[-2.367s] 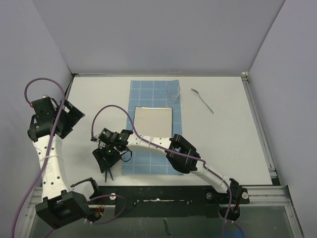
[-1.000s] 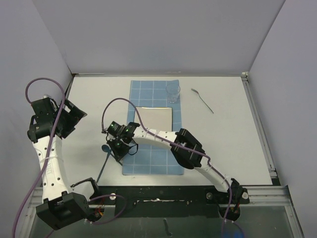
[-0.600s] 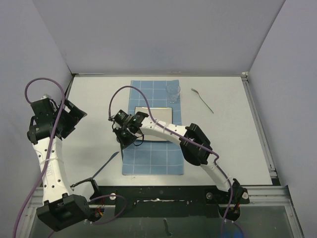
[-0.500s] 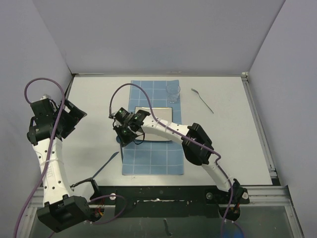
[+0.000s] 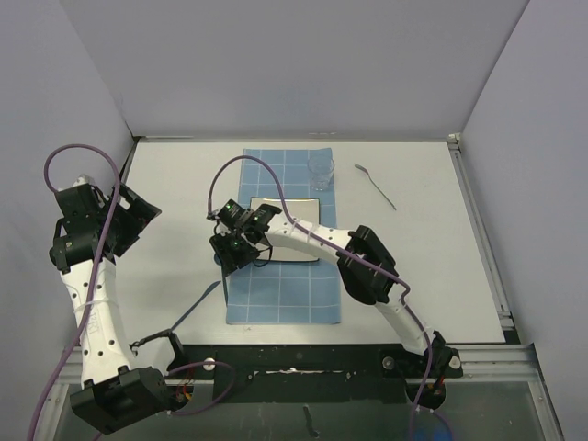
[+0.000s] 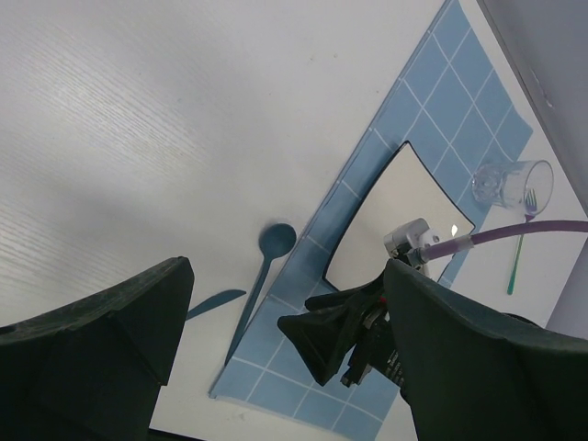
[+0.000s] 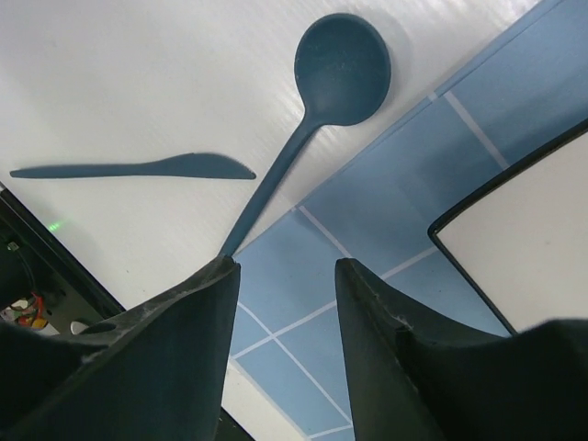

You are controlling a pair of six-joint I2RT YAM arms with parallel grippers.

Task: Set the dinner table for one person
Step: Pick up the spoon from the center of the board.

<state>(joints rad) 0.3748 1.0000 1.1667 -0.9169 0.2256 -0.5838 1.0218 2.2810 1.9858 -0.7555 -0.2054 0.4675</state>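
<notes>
The white dinner table (image 5: 423, 248) bears a blue gridded mat (image 5: 280, 299) with a white square plate (image 5: 294, 216) on it. A dark blue spoon (image 7: 340, 69) lies along the mat's left edge, its handle running toward the front. A dark blue knife (image 7: 138, 169) lies left of it on bare table; it also shows in the top view (image 5: 197, 303). My right gripper (image 7: 287, 266) hovers open and empty over the mat's left edge, above the spoon handle (image 5: 230, 253). My left gripper (image 6: 285, 276) is open and empty, raised at the far left (image 5: 129, 216).
A clear glass (image 5: 321, 170) stands at the mat's back right corner. A thin fork (image 5: 375, 184) lies on the table right of it. Grey walls close in the back and sides. A black rail (image 5: 303, 358) runs along the near edge.
My right gripper was low at the mat's front left corner with blue cutlery under it. It has let go and moved back toward the plate. The left arm barely moved.
</notes>
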